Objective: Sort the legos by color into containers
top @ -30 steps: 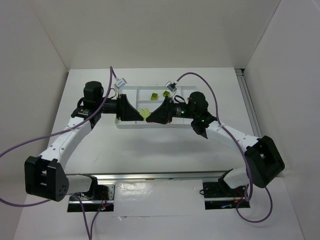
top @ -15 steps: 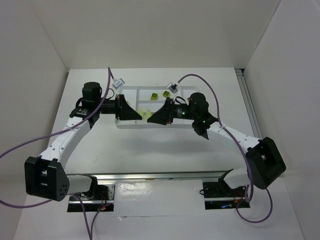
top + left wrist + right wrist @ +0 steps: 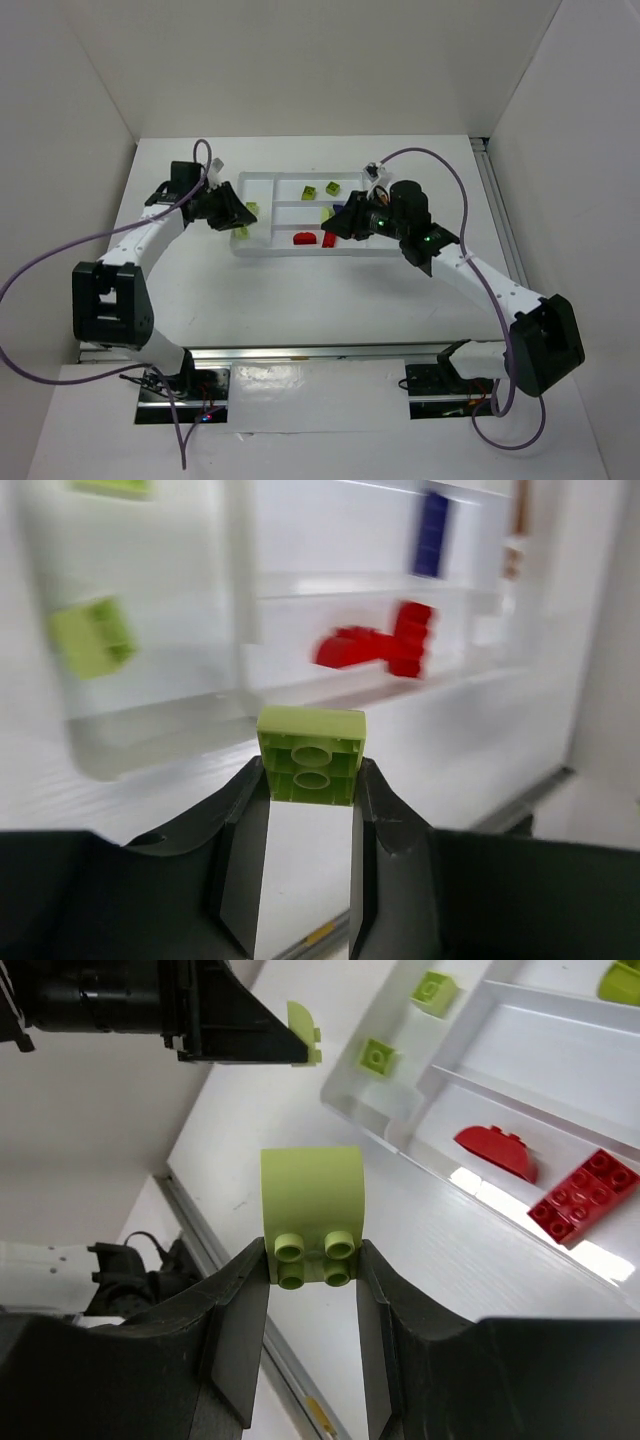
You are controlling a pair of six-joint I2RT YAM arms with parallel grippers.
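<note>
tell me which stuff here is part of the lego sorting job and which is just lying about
Part of the job:
white tray
left gripper, holding a lime brick
right gripper, holding a curved lime brick
loose lime bricks in the tray
red bricks
blue brick

Just there:
purple cables
metal rail by the arm bases

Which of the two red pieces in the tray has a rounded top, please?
The smooth red dome; the red brick beside it is flat and studded.
</note>
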